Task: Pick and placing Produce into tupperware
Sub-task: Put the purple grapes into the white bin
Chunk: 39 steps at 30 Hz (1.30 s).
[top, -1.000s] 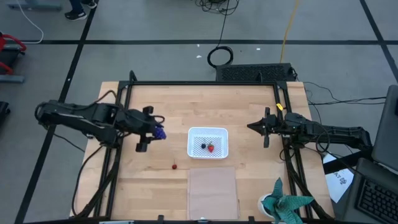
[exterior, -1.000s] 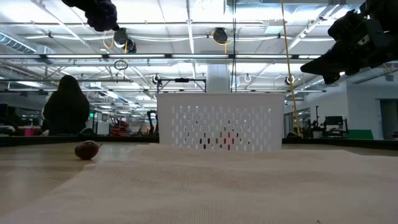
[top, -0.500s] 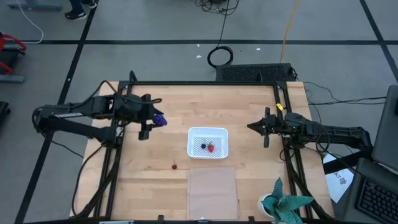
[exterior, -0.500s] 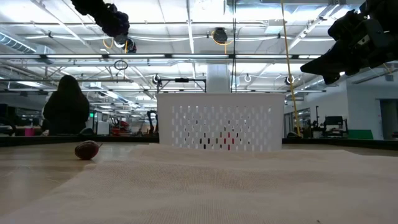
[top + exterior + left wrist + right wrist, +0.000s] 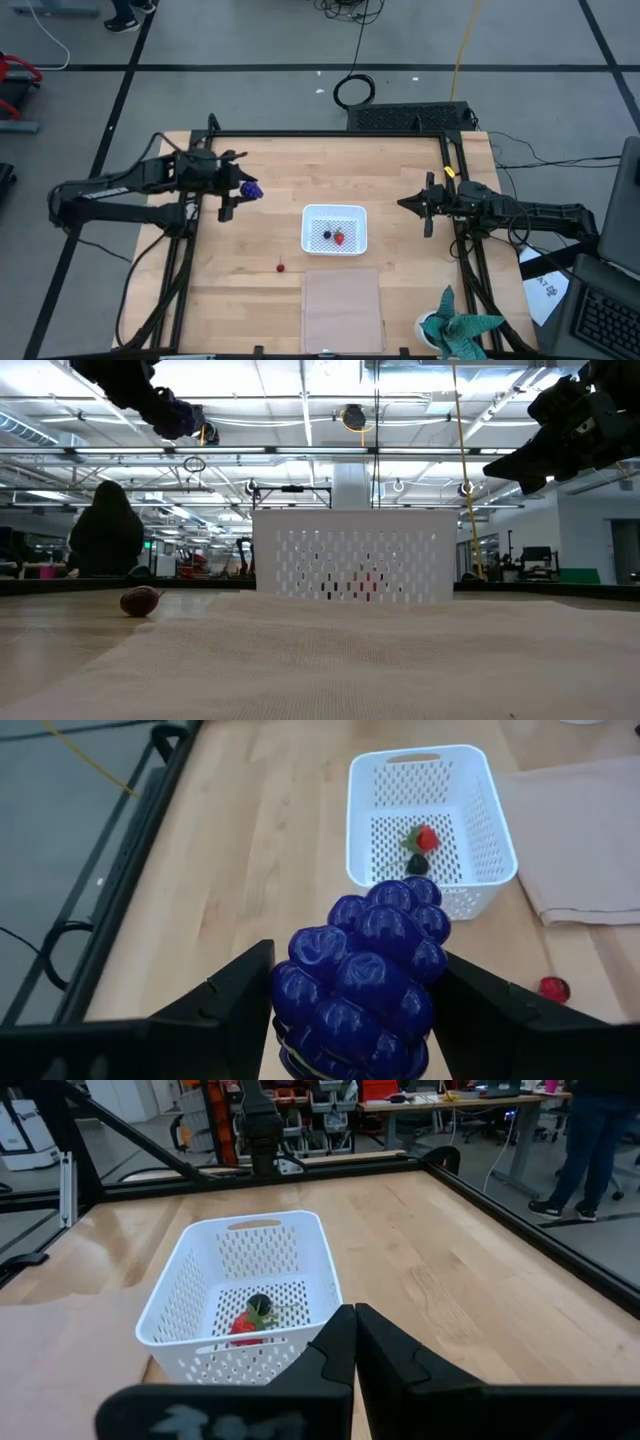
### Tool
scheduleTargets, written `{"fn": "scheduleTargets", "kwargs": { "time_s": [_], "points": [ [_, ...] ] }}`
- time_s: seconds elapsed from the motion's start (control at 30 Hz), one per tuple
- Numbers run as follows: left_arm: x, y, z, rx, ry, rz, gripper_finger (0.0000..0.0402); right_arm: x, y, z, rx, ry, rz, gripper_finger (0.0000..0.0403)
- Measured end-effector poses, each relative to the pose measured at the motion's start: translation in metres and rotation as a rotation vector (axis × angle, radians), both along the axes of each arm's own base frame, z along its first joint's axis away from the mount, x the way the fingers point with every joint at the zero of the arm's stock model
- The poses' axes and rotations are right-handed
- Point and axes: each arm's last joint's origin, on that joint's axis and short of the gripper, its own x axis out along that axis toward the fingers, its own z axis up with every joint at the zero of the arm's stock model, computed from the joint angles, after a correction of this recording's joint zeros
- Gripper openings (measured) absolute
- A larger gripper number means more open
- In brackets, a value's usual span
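From where I stand, the left gripper point(image 5: 243, 188) hangs in the air over the left part of the wooden table point(image 5: 260, 240), its two dark fingers point(image 5: 220, 998) clamped on either side of the purple grape bunch point(image 5: 362, 974). The bunch fills the space between the fingers and sticks out past their tips. It is clear of the tabletop, and in the low view the arm with its load sits high up, well above the table surface.

The white basket point(image 5: 335, 229) stands near the middle of the table, apart from the left gripper and off to its right in the overhead view. Its walls are perforated, and inside it lie the red strawberry point(image 5: 340, 237) and the dark round berry point(image 5: 326, 236), close together on the floor of the tub. Through the holes in the low view a bit of red shows.

The small red cherry point(image 5: 281, 267) lies alone on the bare wood, outside the basket and nearer the front edge, between the left arm and the pale tan mat point(image 5: 342, 308). That mat lies flat just in front of the basket.

The right gripper point(image 5: 404, 203) waits above the right side of the table, raised off the wood, its fingers pressed together with nothing between them, pointing toward the basket.

A teal-and-white cloth-like object point(image 5: 455, 327) sits at the front right corner. Beyond the table, a person in a dark hood point(image 5: 104, 530) sits in the room with their back turned.
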Motion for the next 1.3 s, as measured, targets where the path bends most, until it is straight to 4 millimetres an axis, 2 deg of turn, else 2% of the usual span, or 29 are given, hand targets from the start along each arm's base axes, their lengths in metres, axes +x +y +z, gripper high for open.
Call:
{"fn": "scheduleTargets", "kwargs": {
  "time_s": [0.23, 0.6, 0.87, 1.1, 1.3],
  "points": [
    [-0.018, 0.001, -0.016, 0.007, -0.184, -0.041, 0.0223, 0.000, 0.000, 0.001, -0.001, -0.006, 0.000, 0.0000],
    [-0.007, 0.007, -0.073, -0.045, -0.405, -0.090, 0.0223, 0.000, 0.000, 0.001, 0.019, -0.010, -0.004, 0.0000],
    [-0.008, 0.006, -0.110, -0.086, -0.527, -0.073, 0.0223, 0.000, 0.000, 0.001, 0.018, -0.010, -0.004, 0.0000],
    [-0.010, 0.005, -0.120, -0.100, -0.529, -0.067, 0.0223, 0.000, 0.000, 0.001, 0.017, -0.010, -0.004, 0.0000],
    [-0.010, 0.006, -0.118, -0.131, -0.553, -0.049, 0.0223, 0.000, 0.000, 0.001, 0.018, -0.010, -0.004, 0.0000]
  ]
}}
